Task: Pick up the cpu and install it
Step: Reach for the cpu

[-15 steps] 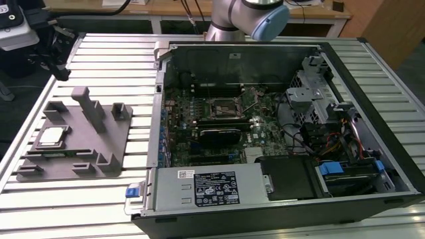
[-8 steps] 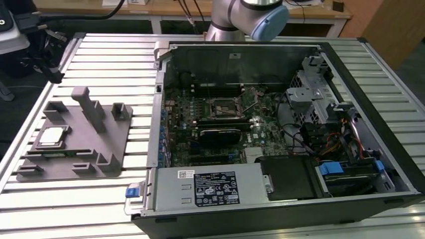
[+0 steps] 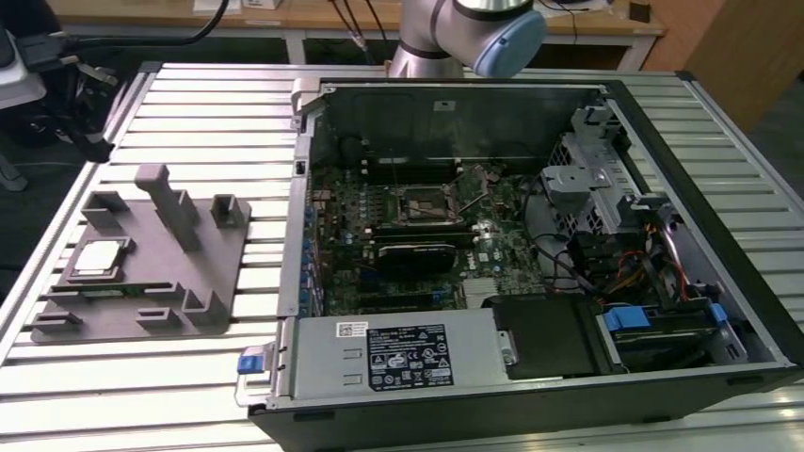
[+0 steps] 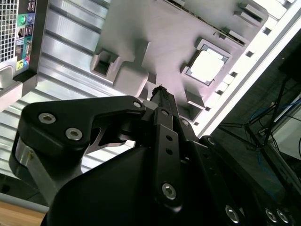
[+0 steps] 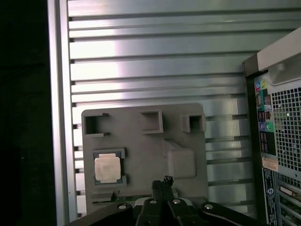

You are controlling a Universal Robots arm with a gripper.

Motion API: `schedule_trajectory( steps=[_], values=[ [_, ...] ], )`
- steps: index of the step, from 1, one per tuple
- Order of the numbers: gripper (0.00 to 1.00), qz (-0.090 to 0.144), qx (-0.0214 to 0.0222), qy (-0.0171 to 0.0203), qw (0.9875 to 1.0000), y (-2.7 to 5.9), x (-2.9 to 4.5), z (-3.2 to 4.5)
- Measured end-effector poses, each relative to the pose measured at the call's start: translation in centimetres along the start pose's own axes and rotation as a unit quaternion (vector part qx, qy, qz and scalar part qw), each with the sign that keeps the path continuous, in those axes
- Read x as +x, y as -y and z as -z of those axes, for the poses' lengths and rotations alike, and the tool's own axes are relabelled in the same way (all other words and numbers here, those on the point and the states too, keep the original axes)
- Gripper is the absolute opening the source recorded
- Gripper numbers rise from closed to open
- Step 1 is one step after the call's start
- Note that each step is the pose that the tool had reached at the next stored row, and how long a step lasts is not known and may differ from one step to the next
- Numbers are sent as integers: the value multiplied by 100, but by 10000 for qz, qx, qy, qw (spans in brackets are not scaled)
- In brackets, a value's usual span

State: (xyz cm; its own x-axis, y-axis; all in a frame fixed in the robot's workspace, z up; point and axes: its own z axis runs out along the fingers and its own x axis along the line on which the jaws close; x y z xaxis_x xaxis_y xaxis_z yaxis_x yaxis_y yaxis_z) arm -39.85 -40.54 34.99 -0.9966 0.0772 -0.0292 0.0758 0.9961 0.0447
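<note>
You've got one cpu (image 3: 101, 257) (image 5: 108, 167); one grey holder plate (image 3: 164, 282); three U-shaped brackets (image 5: 151, 121) along one edge of it; one open computer case (image 3: 703, 188); one power supply box (image 3: 390, 353); one robot arm (image 3: 472, 28); one gripper (image 5: 162, 180); one slatted metal table (image 3: 214, 122)

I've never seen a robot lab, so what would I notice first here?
The big open computer case lies on the slatted metal table at the exterior view's right, its boards and wires showing. At that view's left a grey holder carries the shiny square cpu. In the first wrist view the gripper hangs above the holder, apart from the cpu.
</note>
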Motion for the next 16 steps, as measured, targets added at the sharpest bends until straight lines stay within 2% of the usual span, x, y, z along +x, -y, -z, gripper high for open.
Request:
schedule_trajectory(
  steps=[16],
  values=[
    [11, 0, 0, 0, 10000, 30, 118, -138]
  ],
)
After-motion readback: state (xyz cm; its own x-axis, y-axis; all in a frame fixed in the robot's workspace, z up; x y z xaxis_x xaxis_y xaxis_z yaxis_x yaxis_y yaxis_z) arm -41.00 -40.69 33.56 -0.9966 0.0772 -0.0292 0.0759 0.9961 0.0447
